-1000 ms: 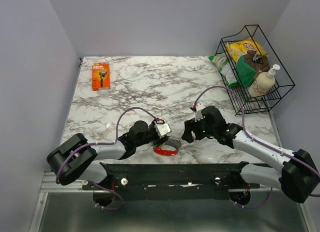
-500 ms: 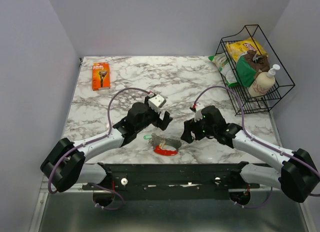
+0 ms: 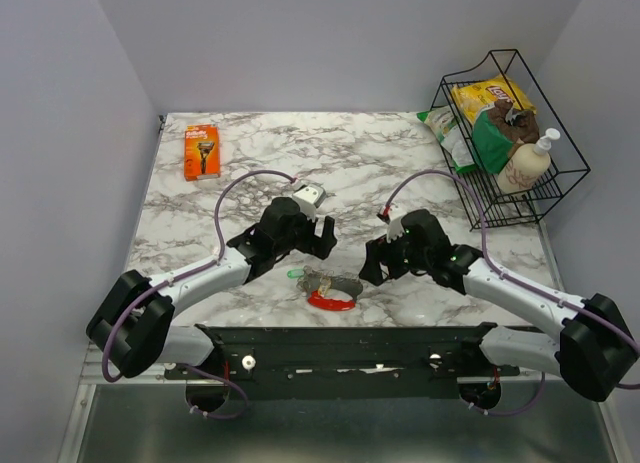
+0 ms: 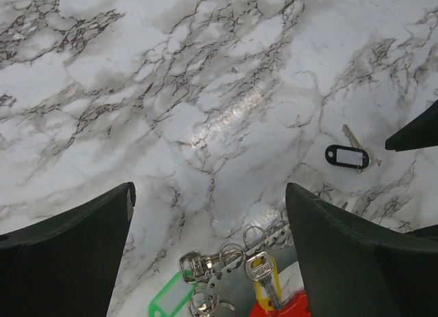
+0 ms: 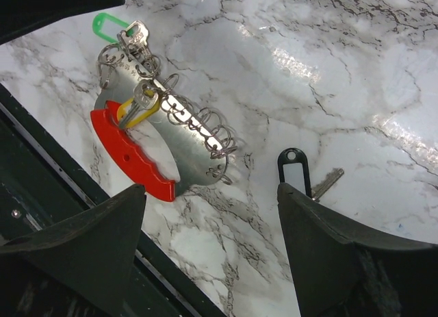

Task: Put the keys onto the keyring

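Our left gripper (image 3: 326, 241) has lifted off and drawn back from the keys (image 3: 330, 286), which it covered a second ago. In its wrist view the jaws stand wide apart with nothing between them, bare marble under the gap and the keys just at the lower border. Our right gripper (image 3: 370, 266) sits about where it was, its fingers (image 5: 82, 242) likewise spread wide and empty, hovering over the right end of the bunch. The keys now lie uncovered between the two grippers, with the green head (image 3: 296, 273) to the left and the red handle (image 3: 332, 302) on the near side, close to the black rail (image 3: 350, 343) at the table's near edge, so there is little room on that side. The keyring (image 5: 294, 168) lies flat just beside the bunch's right end, apart from it, with a loose silver key (image 5: 328, 182) touching it. Farther back the table (image 3: 400, 153) is open marble, up to the razor pack (image 3: 201, 151) at far left and the wire basket (image 3: 510, 133) at far right.
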{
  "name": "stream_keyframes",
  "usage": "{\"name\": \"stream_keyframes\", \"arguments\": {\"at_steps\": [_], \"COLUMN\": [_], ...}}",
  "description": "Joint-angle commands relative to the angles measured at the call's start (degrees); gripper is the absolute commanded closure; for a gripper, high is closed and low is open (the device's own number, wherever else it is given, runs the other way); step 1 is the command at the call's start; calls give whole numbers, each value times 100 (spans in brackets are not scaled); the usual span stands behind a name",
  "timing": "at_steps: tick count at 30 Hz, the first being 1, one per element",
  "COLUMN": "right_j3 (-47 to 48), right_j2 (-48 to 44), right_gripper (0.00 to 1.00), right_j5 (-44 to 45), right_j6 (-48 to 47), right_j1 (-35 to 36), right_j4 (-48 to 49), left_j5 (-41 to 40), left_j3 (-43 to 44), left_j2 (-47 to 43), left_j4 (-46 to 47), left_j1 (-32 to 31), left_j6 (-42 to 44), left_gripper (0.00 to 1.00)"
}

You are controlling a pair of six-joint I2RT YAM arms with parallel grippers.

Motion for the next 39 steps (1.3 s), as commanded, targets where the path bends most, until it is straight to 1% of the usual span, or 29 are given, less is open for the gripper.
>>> {"name": "stream_keyframes", "arguments": {"at_steps": [1,3,4,6,8,10,13,15,20,23,30,32,39], "right_j3": [259,337,364,461,522,575,610,611,558,505,444,452,505], "right_j2": [200,305,341,464,534,631,692,736,807,781,692,719,1035], "right_gripper": [15,17,20,22,26,28,28,28,29,29,30,34,39], "right_j5": [-149,-123,-123,-140,-149,-62,237,342,273,211,45,-43,-386], "right_j6": [-27,61,88,167,228,307,457,553,738,756,624,554,448], "right_j1": [-18,-27,-27,-18,-18,-27,-36,-79,-246,-351,-431,-431,-422], "right_j4": [146,129,129,120,120,103,59,32,41,41,50,41,-3], "left_j5": [241,400,418,523,663,936,1077,1007,463,357,163,146,462], "left_j3": [145,136,127,101,66,48,48,109,452,496,356,321,110], "left_j2": [-7,1,-7,1,1,1,19,54,370,476,309,265,98], "left_j4": [-289,-351,-368,-412,-404,-395,-360,-394,-728,-738,-711,-737,-658], "left_j1": [48,48,48,48,48,39,-74,-171,-672,-743,-726,-699,-514], "left_j6": [-154,-145,-154,-172,-181,-198,-233,-225,-128,-181,-242,-260,-374], "left_gripper": [2,5,5,5,6,9,14,14,15,16,16,16,18]}}
